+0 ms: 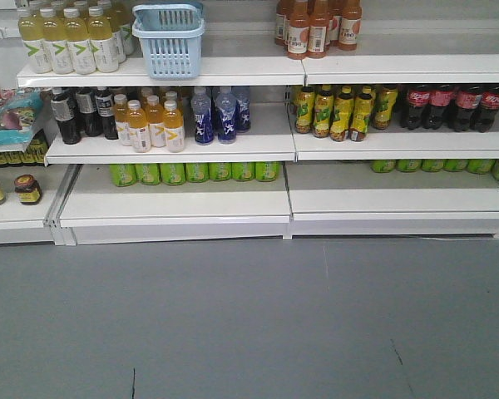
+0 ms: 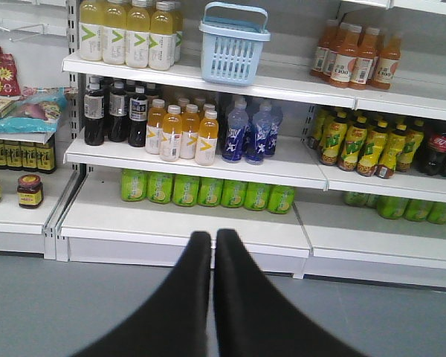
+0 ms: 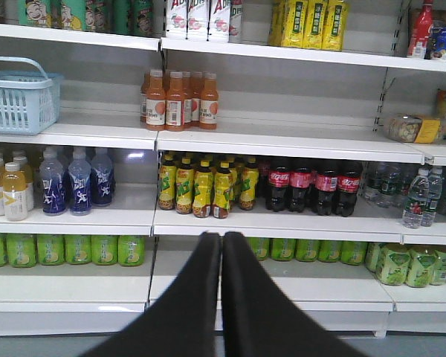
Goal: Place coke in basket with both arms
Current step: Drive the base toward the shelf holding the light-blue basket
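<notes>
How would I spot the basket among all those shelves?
On the white shelving, find the row of pale yellow drinks. The basket stands just right of them. It alone is light blue with slotted sides and a handle; its neighbours are drinks.

light: bright, even | shadows: soft under shelves | focus: slightly soft

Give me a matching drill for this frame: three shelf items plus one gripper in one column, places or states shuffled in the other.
Things
1. light blue slotted plastic basket
2. dark cola bottles with red labels
3. bright green drink bottles
4. left black wedge gripper

Place or state
A. shut, holding nothing
B. shelf directly below the dark blue plastic bottles
C. shelf directly above those blue bottles
D. same shelf as those blue bottles, further right

Pairs: 1-C, 2-D, 3-B, 4-A
</notes>
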Controlling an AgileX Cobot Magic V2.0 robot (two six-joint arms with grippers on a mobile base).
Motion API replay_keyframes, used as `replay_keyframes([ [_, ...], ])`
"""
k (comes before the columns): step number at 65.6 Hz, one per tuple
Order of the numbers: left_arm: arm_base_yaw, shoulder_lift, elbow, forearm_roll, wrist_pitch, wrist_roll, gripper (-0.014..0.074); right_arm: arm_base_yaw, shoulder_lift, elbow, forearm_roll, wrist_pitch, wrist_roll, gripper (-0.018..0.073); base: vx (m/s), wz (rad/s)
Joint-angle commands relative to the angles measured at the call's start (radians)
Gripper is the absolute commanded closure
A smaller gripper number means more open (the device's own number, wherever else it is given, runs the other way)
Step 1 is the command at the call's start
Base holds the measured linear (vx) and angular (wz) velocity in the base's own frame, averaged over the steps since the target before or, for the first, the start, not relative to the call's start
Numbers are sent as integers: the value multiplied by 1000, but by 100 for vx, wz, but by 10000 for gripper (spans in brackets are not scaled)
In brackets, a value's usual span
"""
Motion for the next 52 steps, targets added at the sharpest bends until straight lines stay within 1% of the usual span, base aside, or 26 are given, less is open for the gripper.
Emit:
replay_keyframes([
  [1, 1, -11, -33, 0, -72, -2, 602, 1, -13, 8, -11, -69, -9, 561, 0, 0],
  [52, 1, -11, -33, 0, -72, -2, 602, 1, -13, 8, -11, -69, -9, 561, 0, 0],
])
